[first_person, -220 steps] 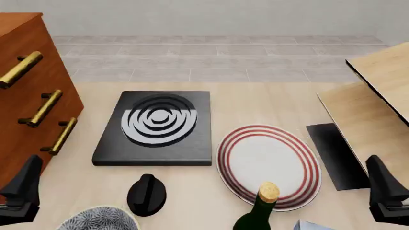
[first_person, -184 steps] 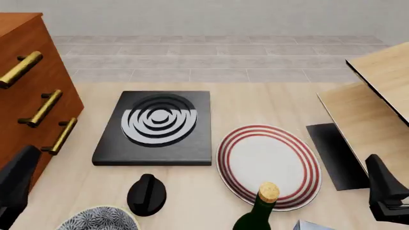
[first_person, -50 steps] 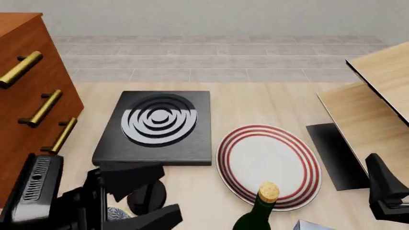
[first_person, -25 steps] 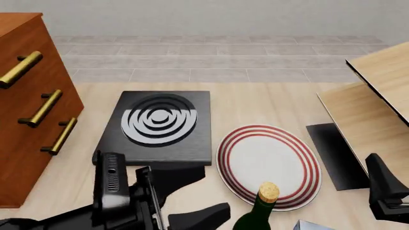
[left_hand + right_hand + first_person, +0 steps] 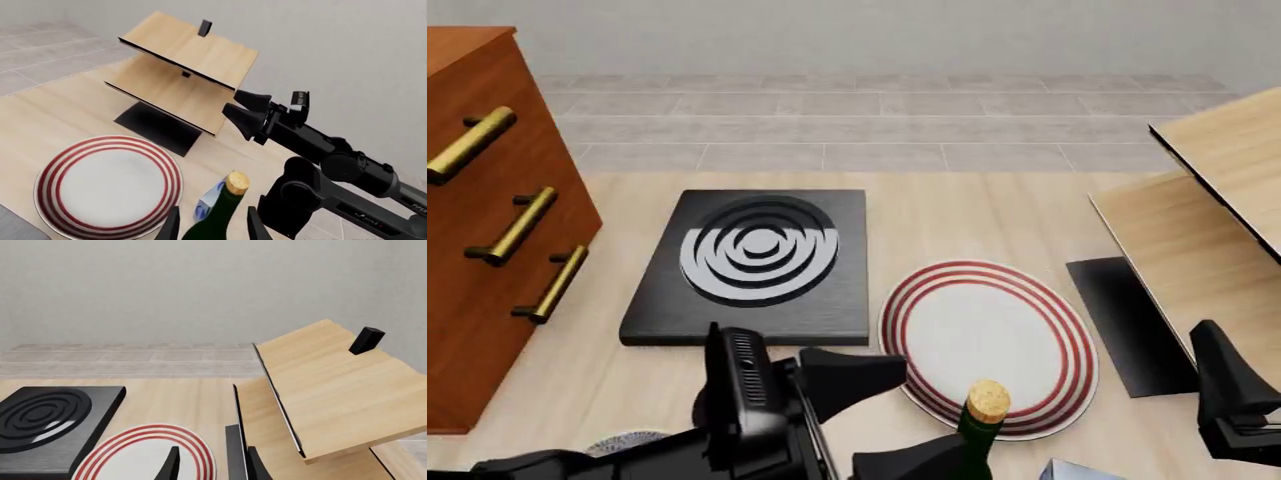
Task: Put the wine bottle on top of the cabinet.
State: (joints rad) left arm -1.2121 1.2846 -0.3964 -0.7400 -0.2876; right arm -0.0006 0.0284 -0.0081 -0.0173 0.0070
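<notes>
The wine bottle (image 5: 985, 412) stands at the table's near edge, showing only its tan cork top and dark green neck. My left gripper (image 5: 932, 403) is open and reaches it from the left. In the left wrist view the wine bottle (image 5: 223, 212) rises between the left gripper's (image 5: 213, 226) fingertips with a gap on each side. The reddish-brown cabinet (image 5: 481, 230) with brass handles fills the far left. My right gripper (image 5: 1230, 405) sits at the right edge; the left wrist view shows the right gripper (image 5: 229, 99) with spread fingers holding nothing.
A black burner block (image 5: 754, 260) with grey rings lies mid-table. The red-striped plate (image 5: 988, 335) sits just beyond the bottle. Pale slanted wooden boards (image 5: 1208, 200) on a black base (image 5: 1121, 320) stand at the right. A blue-and-white object (image 5: 208, 201) sits beside the bottle.
My left arm has swung in from the lower left towards the right, up to the bottle's neck, covering the black knob and the patterned bowl. The right arm and the bottle have not moved.
</notes>
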